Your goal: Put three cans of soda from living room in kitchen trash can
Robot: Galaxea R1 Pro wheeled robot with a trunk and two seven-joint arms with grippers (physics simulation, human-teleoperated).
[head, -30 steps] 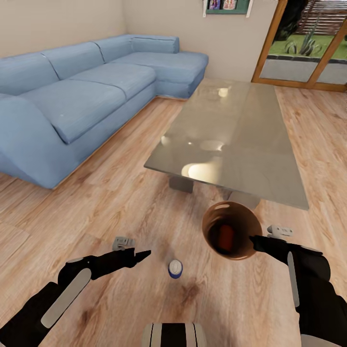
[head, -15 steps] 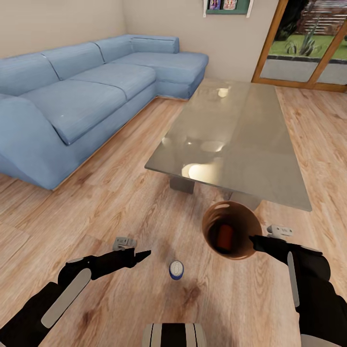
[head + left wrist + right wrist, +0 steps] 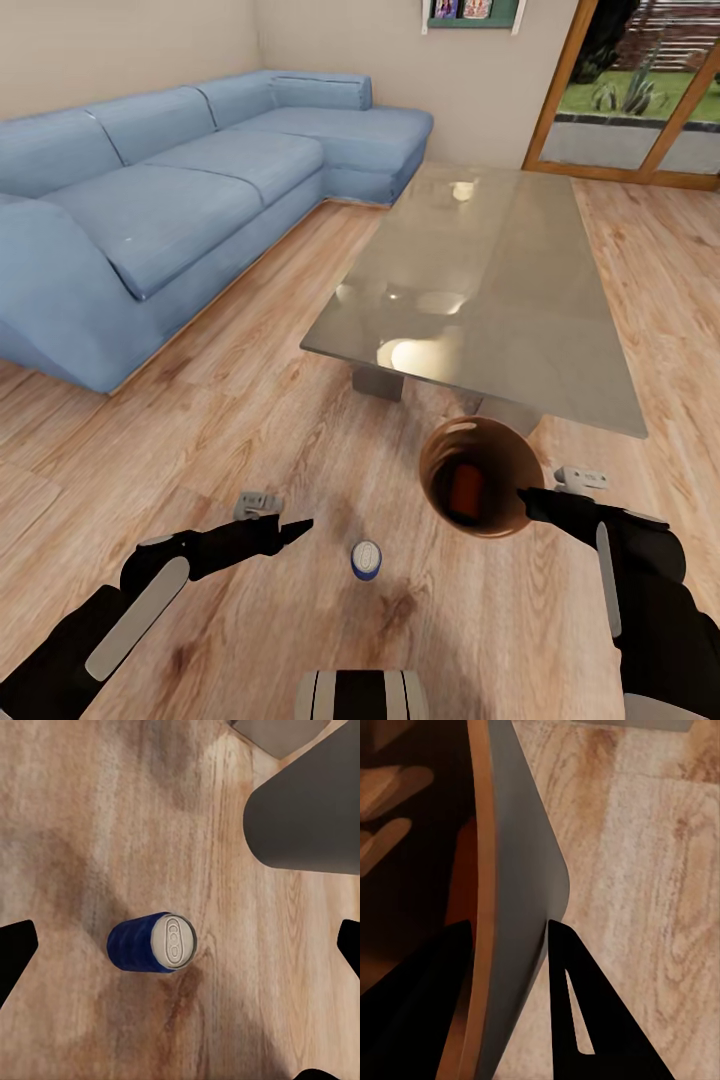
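The blue corner sofa (image 3: 180,190) and the grey low table (image 3: 490,270) lie on the far side of the blue can (image 3: 366,559), which serves here as the landmark: it stands upright on the wood floor (image 3: 250,420) just ahead of the robot's base, its silver top facing up. The trash can (image 3: 481,477) hangs to the right of that can and a little beyond it, held off the floor by the right gripper (image 3: 530,497), whose fingers (image 3: 562,967) are pinched over the bin's rim, one inside the copper wall and one outside the grey one. An orange can (image 3: 467,489) lies inside the bin. The left gripper (image 3: 297,526) sits to the left of the blue can and slightly beyond it, near but not touching; the left wrist view looks down on the can (image 3: 154,942) with the dark fingertips (image 3: 15,952) spread wide to either side, nothing between them. The left arm looks the nearer free one. Since the can's long axis is vertical, the likely next move is a short shift of the left gripper toward the robot's middle, then down around the can's sides.
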